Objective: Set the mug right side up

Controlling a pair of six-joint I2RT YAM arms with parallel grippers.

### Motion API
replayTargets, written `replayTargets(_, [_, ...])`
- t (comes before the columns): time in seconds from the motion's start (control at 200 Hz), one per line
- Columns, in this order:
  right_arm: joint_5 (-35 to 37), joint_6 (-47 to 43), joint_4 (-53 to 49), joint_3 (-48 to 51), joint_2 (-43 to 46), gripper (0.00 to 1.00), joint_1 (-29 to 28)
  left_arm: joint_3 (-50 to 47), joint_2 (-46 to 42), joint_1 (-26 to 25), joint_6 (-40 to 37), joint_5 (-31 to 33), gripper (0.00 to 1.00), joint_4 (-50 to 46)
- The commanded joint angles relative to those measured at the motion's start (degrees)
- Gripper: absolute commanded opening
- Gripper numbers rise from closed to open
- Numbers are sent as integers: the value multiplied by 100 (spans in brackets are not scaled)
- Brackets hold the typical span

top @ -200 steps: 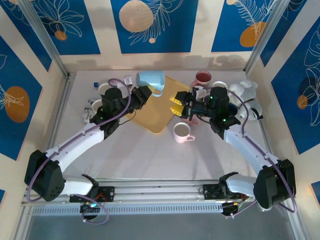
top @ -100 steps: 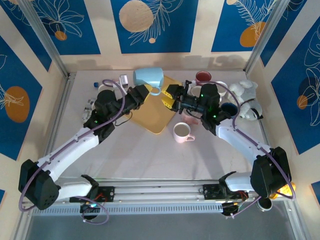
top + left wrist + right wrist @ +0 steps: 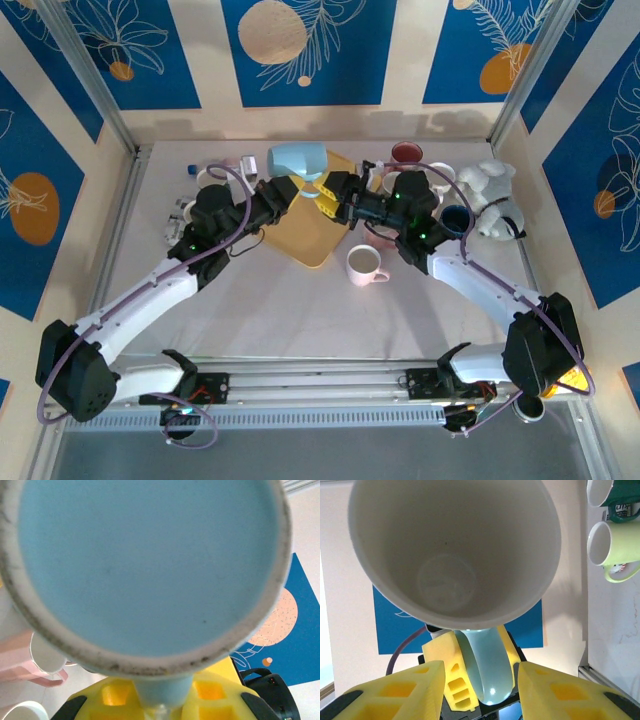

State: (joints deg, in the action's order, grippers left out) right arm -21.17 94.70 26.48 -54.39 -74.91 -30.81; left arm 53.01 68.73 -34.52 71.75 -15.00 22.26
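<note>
Blue mug (image 3: 297,160) in left jaws.

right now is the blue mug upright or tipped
Tipped on its side, held aloft: the blue mug lies level in the top view, and the right wrist view looks straight into its empty mouth.

Left arm (image 3: 150,295): reaches from the near-left base toward the far centre, wrist angled right.
Left gripper (image 3: 292,190): clamped on the handle of the mug (image 3: 297,160).
Right arm (image 3: 480,285): reaches from the near-right base toward the far centre, wrist angled left.
Right gripper (image 3: 335,200): faces the left one, fingers (image 3: 395,690) partly open and closing, the handle between them.
</note>
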Motion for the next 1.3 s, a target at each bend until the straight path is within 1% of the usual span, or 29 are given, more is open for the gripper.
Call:
replayTargets(0.0, [34, 77, 177, -199, -47, 42, -89, 110, -167, -59, -10, -73, 0, 760])
replayTargets(0.415, [305, 179, 399, -195, -214, 31, -136, 52, -184, -94, 116, -143, 0, 837])
replayTargets(0.505, [341, 165, 446, -198, -226, 25, -153, 35, -193, -111, 120, -160, 0, 804])
replayTargets(0.645, [389, 81, 520, -147, -195, 10, -153, -86, -212, -123, 138, -165, 0, 802])
replayTargets(0.715, [442, -84, 477, -111, -106, 5, -136, -157, -256, -113, 100, -154, 0, 725])
replayTargets(0.735, [466, -141, 421, -100, -85, 3, -121, -172, -278, -119, 65, -145, 5, 688])
replayTargets(0.77, [501, -259, 317, -94, -23, 0, -104, -194, -342, -116, -19, -125, 18, 553])
replayTargets(0.82, [547, -438, 170, -82, 69, 0, -80, -192, -450, -114, -200, -119, 36, 276])
replayTargets(0.865, [578, -609, 36, -90, 163, 0, -45, -171, -565, -111, -436, -101, 51, -18])
replayTargets(0.895, [605, -793, -73, -101, 230, 0, -26, -145, -647, -96, -593, -78, 57, -274])
replayTargets(0.955, [653, -1216, -429, -132, 399, 0, 9, -63, -827, -59, -902, -47, 67, -862])
replayTargets(1.05, [675, -2049, -1128, -168, 715, 0, 96, 98, -1155, 48, -1448, -4, 79, -1907])
replayTargets(1.11, [708, -2647, -1667, -160, 964, 0, 160, 151, -1410, 155, -1817, 95, 84, -2531])
replayTargets(1.22, [784, -3830, -2485, -40, 1408, 0, 263, 141, -1887, 365, -2525, 253, 86, -3371])
replayTargets(1.295, [793, -4715, -2877, 57, 1689, 0, 286, 127, -2162, 465, -2919, 485, 88, -3920])
